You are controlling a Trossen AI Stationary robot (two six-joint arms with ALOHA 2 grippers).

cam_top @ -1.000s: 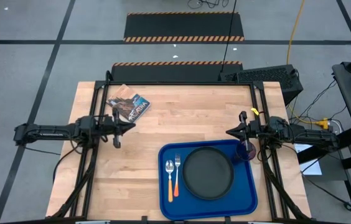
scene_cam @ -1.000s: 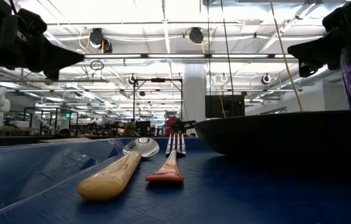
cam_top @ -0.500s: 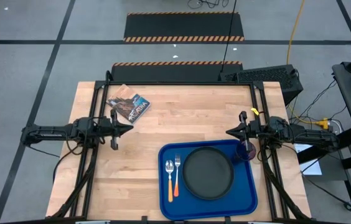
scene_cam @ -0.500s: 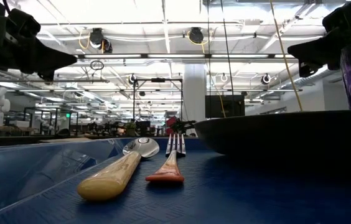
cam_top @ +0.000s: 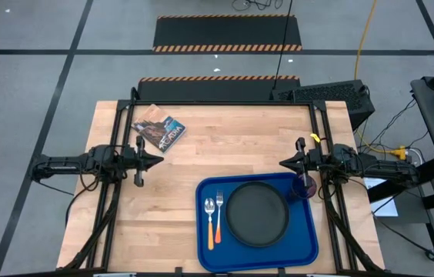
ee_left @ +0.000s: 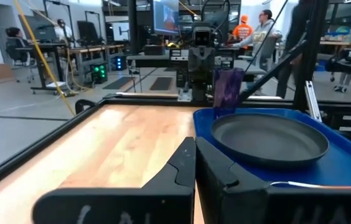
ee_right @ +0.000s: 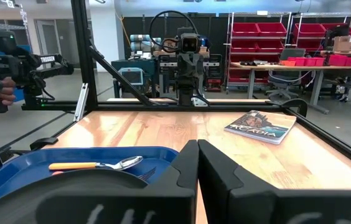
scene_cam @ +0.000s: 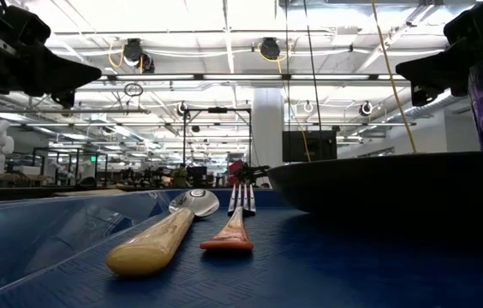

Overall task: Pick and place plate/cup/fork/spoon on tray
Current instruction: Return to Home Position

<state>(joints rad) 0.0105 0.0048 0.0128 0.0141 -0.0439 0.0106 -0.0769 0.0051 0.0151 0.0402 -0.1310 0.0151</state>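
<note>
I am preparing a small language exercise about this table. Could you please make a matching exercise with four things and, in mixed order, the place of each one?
Things:
1. plate
2. cup
3. spoon
4. booklet

Places:
A. on the bare wood, outside the tray
B. at the tray's left edge, beside the fork
C. in the tray's middle
D. in the tray's far right corner

Pairs: 1-C, 2-D, 3-B, 4-A

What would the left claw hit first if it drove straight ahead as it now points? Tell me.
Probably the right claw, far across the bare table. The left claw points that way above the wood, passing behind the tray; relative height is unclear.
</note>
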